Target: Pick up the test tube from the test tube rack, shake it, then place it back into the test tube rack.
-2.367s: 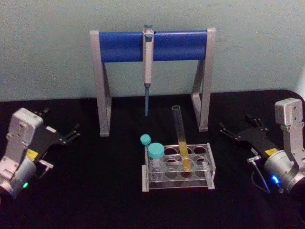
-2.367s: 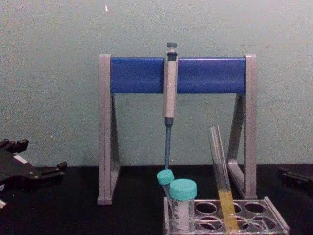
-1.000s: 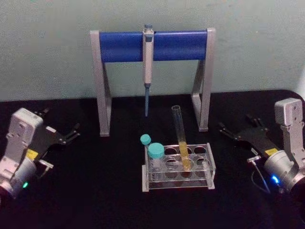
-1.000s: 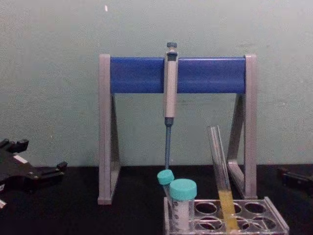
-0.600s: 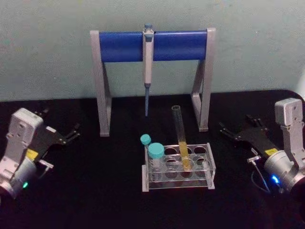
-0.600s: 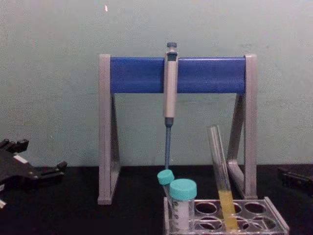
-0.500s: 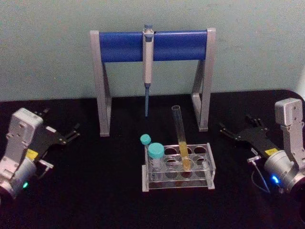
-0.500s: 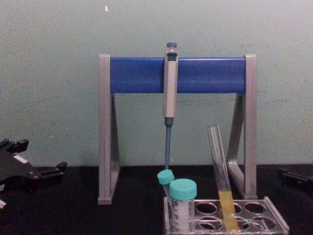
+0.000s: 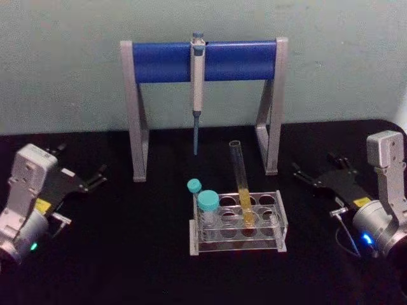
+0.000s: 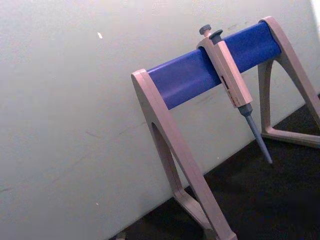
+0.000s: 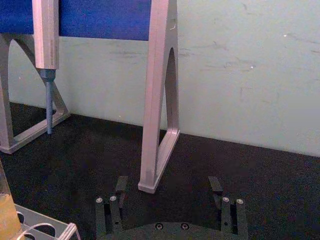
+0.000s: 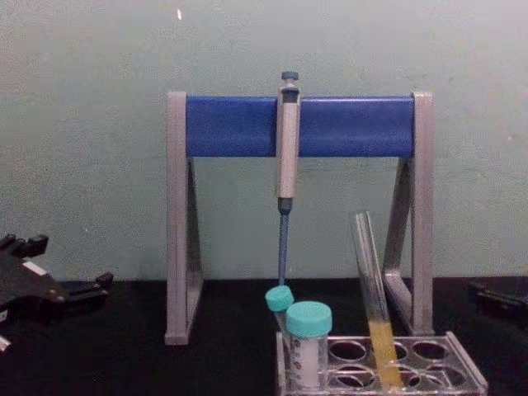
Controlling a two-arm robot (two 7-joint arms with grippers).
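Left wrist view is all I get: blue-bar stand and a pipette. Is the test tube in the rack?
Observer: Yes. The test tube stands in the test tube rack, leaning slightly, with yellow liquid in its lower part.
Operator: Anything else in that rack?
Observer: Two teal-capped vials at its left end, a few holes away from the tube.
Operator: Where are the grippers?
Observer: The left gripper sits out to the rack's left and the right gripper out to its right. Both are open and touch nothing.
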